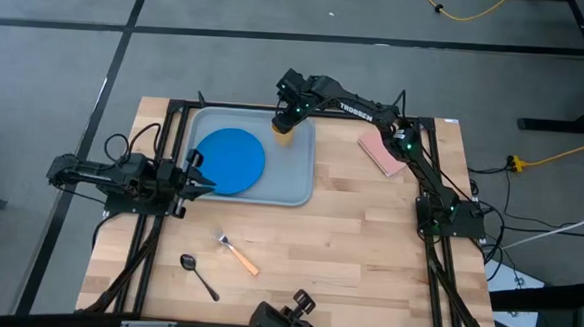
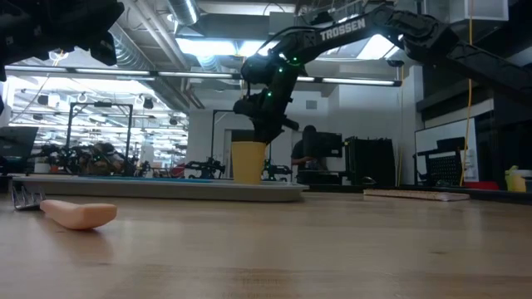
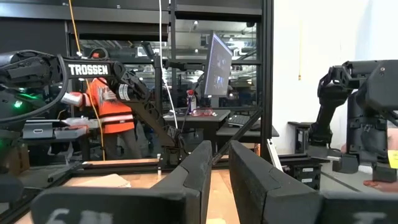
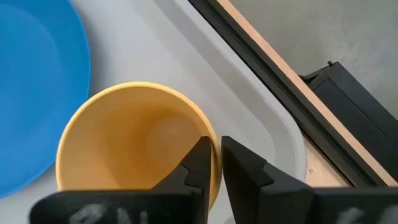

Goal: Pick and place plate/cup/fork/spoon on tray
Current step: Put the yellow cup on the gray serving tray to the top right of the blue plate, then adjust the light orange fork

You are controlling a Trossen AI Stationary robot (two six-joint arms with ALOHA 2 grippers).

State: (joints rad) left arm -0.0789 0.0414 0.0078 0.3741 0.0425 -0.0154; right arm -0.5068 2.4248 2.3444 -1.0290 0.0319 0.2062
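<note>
Blue plate (image 1: 230, 160) and yellow cup (image 1: 284, 136) sit on your tray (image 1: 296, 189)
Right pincer (image 4: 212, 163) straddles the cup rim, narrow; left pincer (image 3: 221, 163) idles narrow, frame-left; fork (image 1: 237, 254) and spoon (image 1: 198, 274) remain on the worktop (image 1: 368, 248)

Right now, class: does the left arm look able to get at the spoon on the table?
Probably yes. The spoon lies alone on bare wood on the left arm's side, only the fork beside it. The left hand waits at the tray edge.
</note>
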